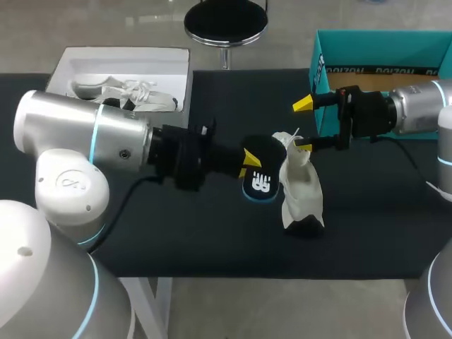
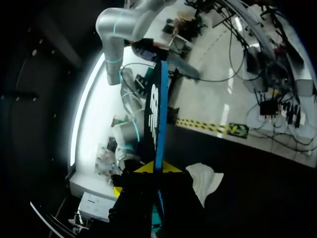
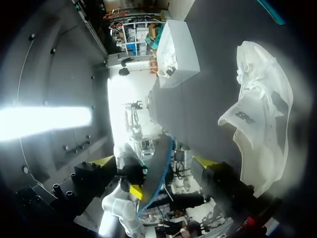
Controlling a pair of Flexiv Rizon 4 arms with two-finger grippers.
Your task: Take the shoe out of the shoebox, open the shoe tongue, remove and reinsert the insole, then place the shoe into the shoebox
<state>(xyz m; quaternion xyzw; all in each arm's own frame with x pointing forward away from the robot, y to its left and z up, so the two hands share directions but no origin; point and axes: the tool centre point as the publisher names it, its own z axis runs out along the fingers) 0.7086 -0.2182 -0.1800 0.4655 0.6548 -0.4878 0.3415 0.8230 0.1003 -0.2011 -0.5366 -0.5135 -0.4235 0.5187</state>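
Head view: the left gripper [image 1: 247, 164] is clamped on the insole [image 1: 260, 182], which is out of the shoe [image 1: 300, 191] and held just left of it. The shoe stands mid-table [image 1: 176, 233]. The right gripper [image 1: 304, 126] is spread wide at the shoe's far end. Removal looks done. Handing the insole to the right gripper comes next; reinsertion then calls for aiming the insole at the shoe's opening with the tongue held back.

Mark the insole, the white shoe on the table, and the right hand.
insole [image 1: 260, 178]: head view, on its logo-printed face.
white shoe [image 1: 300, 192]: head view, on the side of its upper.
right hand [image 1: 304, 126]: head view, midway between its yellow fingertips.
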